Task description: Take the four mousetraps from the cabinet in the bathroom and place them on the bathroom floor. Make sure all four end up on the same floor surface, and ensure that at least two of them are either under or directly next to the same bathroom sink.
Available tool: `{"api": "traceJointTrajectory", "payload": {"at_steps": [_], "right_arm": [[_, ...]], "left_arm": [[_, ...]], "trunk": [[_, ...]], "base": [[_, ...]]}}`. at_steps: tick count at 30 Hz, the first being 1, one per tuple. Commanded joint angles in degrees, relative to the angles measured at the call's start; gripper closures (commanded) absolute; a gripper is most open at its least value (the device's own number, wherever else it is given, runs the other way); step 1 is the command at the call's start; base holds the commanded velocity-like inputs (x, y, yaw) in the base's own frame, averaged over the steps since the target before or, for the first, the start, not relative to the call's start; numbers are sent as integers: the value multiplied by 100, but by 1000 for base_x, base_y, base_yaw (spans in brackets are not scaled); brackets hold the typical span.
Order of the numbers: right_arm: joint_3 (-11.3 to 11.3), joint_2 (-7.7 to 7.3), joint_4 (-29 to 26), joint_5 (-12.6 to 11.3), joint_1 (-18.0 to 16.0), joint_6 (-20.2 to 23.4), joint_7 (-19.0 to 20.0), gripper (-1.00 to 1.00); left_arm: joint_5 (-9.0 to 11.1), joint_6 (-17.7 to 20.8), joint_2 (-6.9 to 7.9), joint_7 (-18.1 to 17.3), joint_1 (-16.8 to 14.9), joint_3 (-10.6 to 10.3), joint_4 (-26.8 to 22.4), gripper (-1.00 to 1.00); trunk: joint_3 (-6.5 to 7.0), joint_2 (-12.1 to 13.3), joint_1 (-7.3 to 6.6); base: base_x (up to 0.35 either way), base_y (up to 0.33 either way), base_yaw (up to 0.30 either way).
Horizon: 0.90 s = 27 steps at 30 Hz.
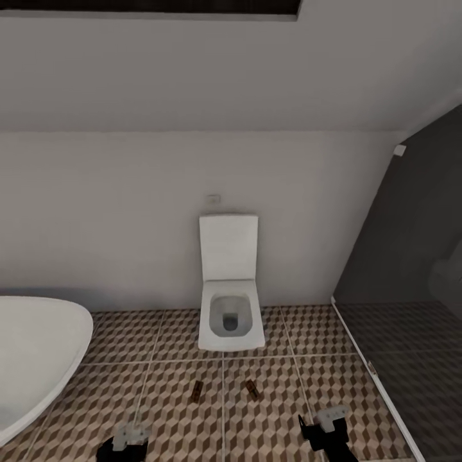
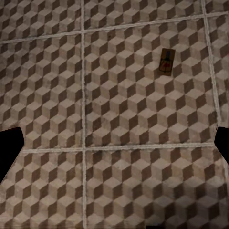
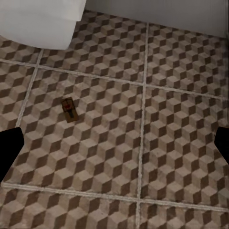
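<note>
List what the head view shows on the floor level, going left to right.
Bathtub → left gripper → left mousetrap → toilet → right mousetrap → right gripper → glass partition.

This is a bathroom. A white square toilet [image 1: 230,301] stands by the wall. A round white tub [image 1: 32,359] sits on the cube-pattern brown tile floor [image 1: 160,359].

Two mousetraps [image 1: 197,391] [image 1: 252,389] were laid side by side on the bathroom floor [image 1: 269,423], apart, just before the toilet [image 1: 230,321]; a bathtub [image 1: 32,353] was set to the left
</note>
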Motion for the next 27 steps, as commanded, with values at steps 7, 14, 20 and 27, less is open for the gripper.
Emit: {"api": "traceJointTrajectory", "payload": {"at_steps": [7,14,20,27], "right_arm": [[2,-7,-1,-186,0,7,4,-100],[2,-2,-1,-208,0,7,4,-100],[5,1,-1,-210,0,18,6,-100],[10,1,5,-210,0,24,12,-100]], "left_arm": [[21,-4,-91,475,165,0,1,-100],[24,-8,-121,809,220,0,-4,-100],[32,-8,-124,851,229,0,-8,-100],[35,-8,-118,863,230,5,-8,-100]], "trunk": [[191,283,-154],[378,564,-308],[535,804,-440],[717,1085,-594]], "base": [[0,0,0],[0,0,0],[0,0,0],[0,0,0]]}}
